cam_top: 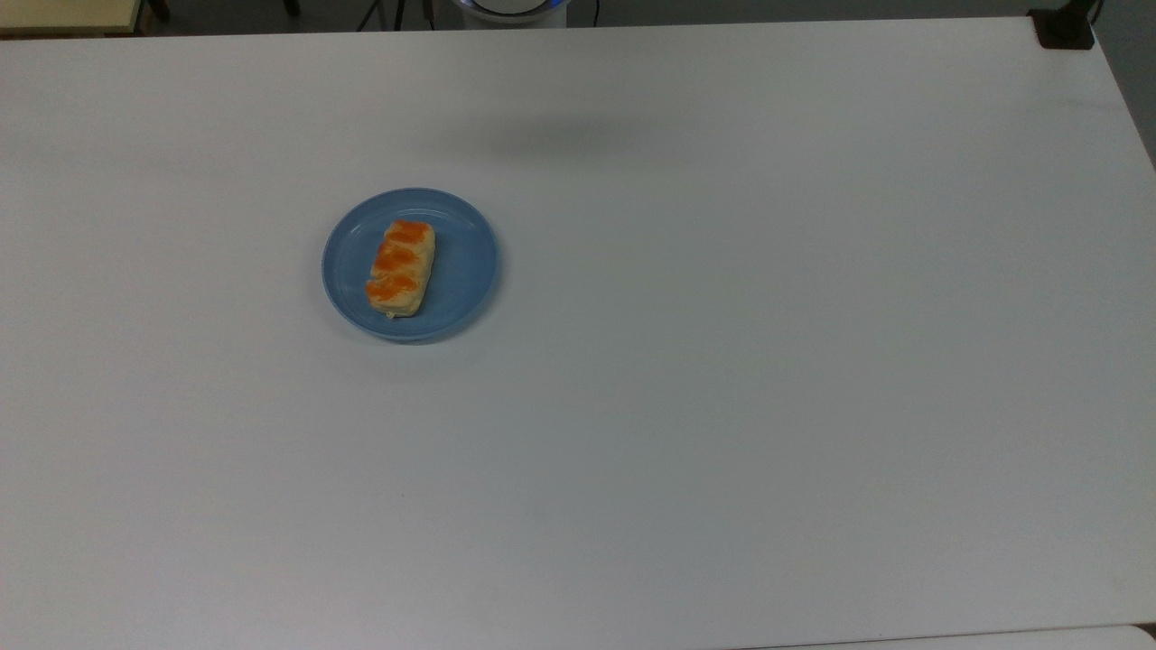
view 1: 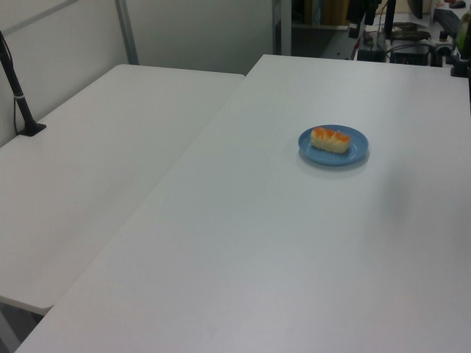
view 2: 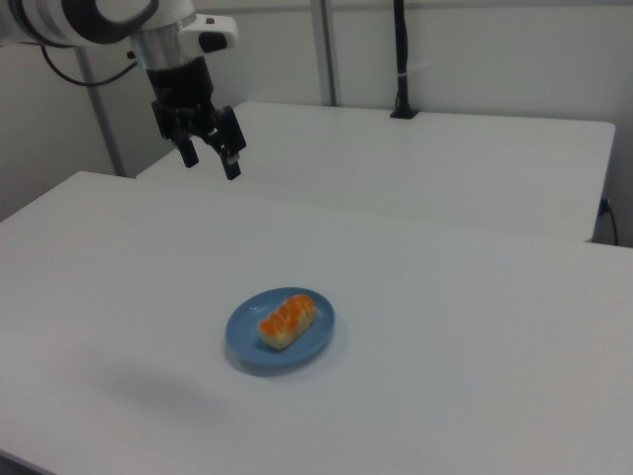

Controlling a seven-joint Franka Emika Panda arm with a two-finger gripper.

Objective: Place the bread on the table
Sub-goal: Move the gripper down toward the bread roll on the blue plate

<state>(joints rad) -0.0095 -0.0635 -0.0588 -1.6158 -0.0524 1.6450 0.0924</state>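
The bread (cam_top: 401, 268) (view 1: 330, 139) (view 2: 287, 319), a pale roll with orange glazed patches, lies on a round blue plate (cam_top: 461, 271) (view 1: 356, 154) (view 2: 247, 332). The plate rests on the white table (cam_top: 722, 361) (view 1: 257, 243) (view 2: 475, 317), left of centre in the top view. My gripper (view 2: 209, 163) hangs high in the air at the right view's upper left, far from the bread. It is open and holds nothing.
A second white table (view 1: 96, 169) (view 2: 445, 158) adjoins this one. A black post (view 1: 18, 95) (view 2: 401, 59) is clamped at its far edge. A dark clamp (cam_top: 1064, 29) sits at the table's corner in the top view's upper right.
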